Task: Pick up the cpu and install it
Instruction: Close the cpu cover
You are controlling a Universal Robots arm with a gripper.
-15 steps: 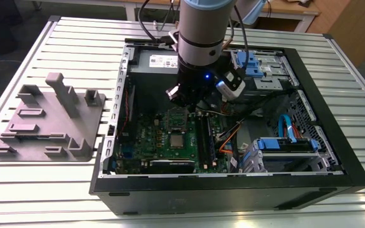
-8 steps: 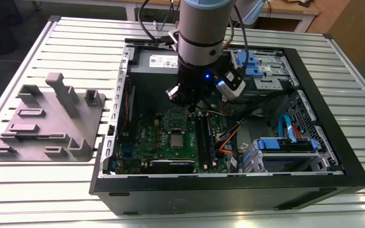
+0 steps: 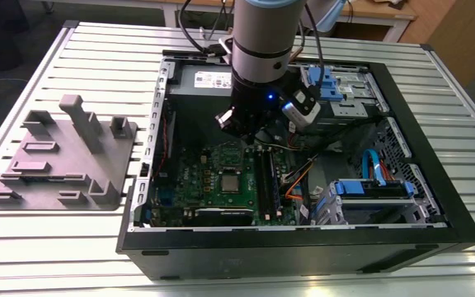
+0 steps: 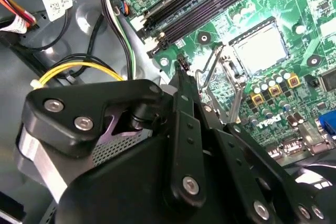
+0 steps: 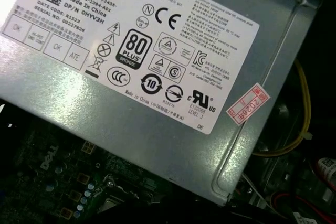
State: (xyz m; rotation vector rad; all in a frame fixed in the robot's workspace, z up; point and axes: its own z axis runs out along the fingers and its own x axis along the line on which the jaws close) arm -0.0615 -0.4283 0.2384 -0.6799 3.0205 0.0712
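The cpu [image 3: 231, 181] lies flat near the middle of the green motherboard [image 3: 195, 180], inside the open computer case [image 3: 303, 255] that rests on its side on the slatted desk [image 3: 56, 247]. The claw [image 3: 242, 129] hangs over the board just beside the cpu, close to the power supply [image 3: 200, 80], and it is clenched. A grey fixture block [image 3: 64, 154] sits on the desk, to the exterior view's left of the case.

Motherboard [image 3: 196, 176] green; cpu [image 3: 231, 183] seemingly silvery-grey; fixture block [image 3: 56, 161] grey; drive caddies [image 3: 370, 189] blue; case [image 3: 303, 257] black.
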